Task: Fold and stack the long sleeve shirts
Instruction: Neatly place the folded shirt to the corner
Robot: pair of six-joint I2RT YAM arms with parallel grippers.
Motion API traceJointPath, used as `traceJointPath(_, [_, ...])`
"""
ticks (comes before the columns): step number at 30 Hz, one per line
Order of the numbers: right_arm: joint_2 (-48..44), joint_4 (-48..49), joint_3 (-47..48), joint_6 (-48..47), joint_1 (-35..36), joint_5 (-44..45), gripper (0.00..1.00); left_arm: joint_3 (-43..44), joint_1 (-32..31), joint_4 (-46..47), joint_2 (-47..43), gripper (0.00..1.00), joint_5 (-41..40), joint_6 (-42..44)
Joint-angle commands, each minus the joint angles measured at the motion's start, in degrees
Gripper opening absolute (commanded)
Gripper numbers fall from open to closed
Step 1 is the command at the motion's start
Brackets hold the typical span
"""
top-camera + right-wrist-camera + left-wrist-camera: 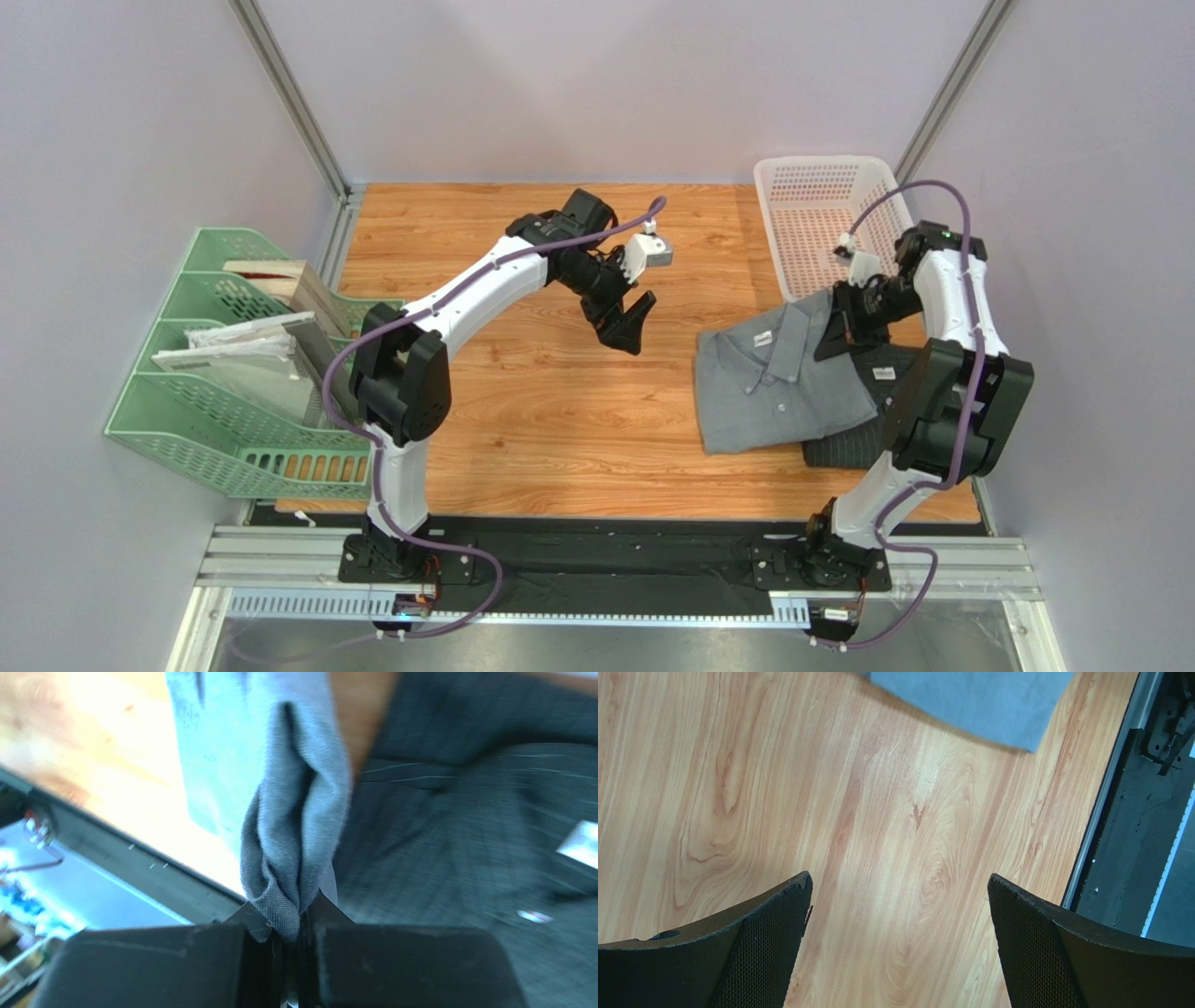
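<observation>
Right jaws clenched on bunched edge of grey shirt (pixel 779 375), right side of bench (pixel 561 420). Charcoal shirt (pixel 853 445) partly under it, beside right arm. Left jaws released, empty, hovering left of grey shirt. You'd reach rightward for its near free edge.

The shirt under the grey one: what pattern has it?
The lower shirt is dark charcoal with fine pinstripes, clearest in the right wrist view.

My right gripper (pixel 298 913) is black. The grey shirt (pixel 779 371) is plain, the charcoal shirt (pixel 477 847) has fine pale pinstripes. The table (pixel 561 406) is orange-brown wood grain, and the basket (pixel 814 210) is white.
</observation>
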Motion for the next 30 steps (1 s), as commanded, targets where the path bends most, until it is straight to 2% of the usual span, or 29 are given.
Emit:
traceJointPath(1, [-1.5,-17.5,4.0,-1.1,-2.8,3.0,0.00,-0.3,0.3,-0.7,-1.3,0.99,-1.5,2.1])
traceJointPath(12, [-6.4,-19.5,5.6,-0.7,-4.2,10.5,0.00,-7.2,0.3,3.6,-5.0,0.99,-2.6,3.3])
traceJointPath(23, [-15.6,-19.7,1.9,2.3,-4.2,7.1,0.00,-16.4,0.3,9.2,-8.3,0.99,-3.4,3.3])
traceJointPath(30, [-20.9,-19.6,-4.9,3.0,-4.1,8.8,0.00,-19.2,0.3,10.4,-9.4,0.99,-3.8,4.0])
